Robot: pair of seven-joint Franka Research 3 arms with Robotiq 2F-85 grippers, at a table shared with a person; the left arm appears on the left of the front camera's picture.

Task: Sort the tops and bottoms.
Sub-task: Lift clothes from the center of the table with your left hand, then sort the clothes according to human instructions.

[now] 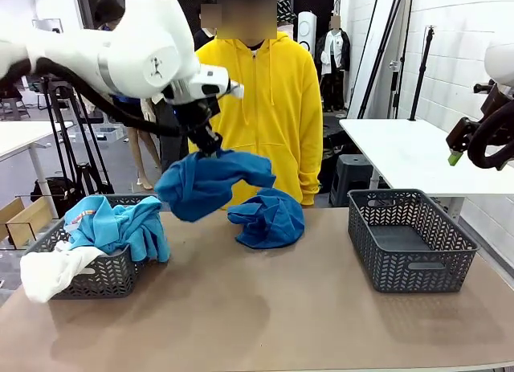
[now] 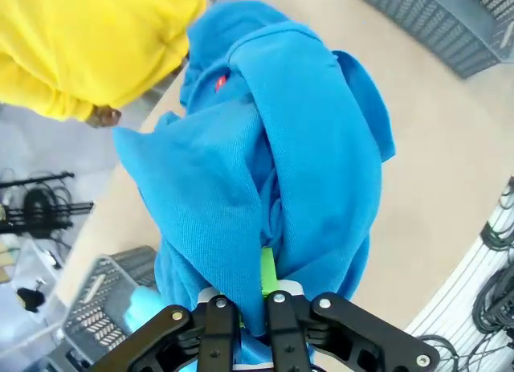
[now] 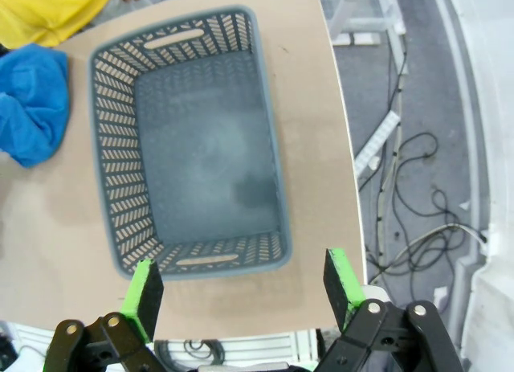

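**Left arm holds blue garment above the table, right arm idle over empty basket**

Your left gripper [image 1: 211,144] has its fingers [image 2: 267,272] clamped together on a fold of the blue garment [image 1: 201,186]. The cloth drapes out sideways from the fingertips in a wide bunch. In the left wrist view the garment [image 2: 297,147] spreads out ahead of the fingers, with a small red tag [image 2: 219,83] at its far end.

1 blue heap [image 1: 269,218] lies on the table, below and to the right of those fingers. You cannot tell whether it is a separate piece or the tail of the held one.

The left basket [image 1: 108,277] sits down and to the left of the left fingers. It holds a light blue garment [image 1: 120,227], and a white garment [image 1: 48,274] spills over its near rim.

Your right gripper [image 3: 241,263] has its 2 fingers wide apart and holds nothing. The right basket [image 3: 269,139] lies below those fingers, somewhat to their left.

A person in a yellow hoodie [image 1: 257,99] stands at the far side, beyond the held cloth.
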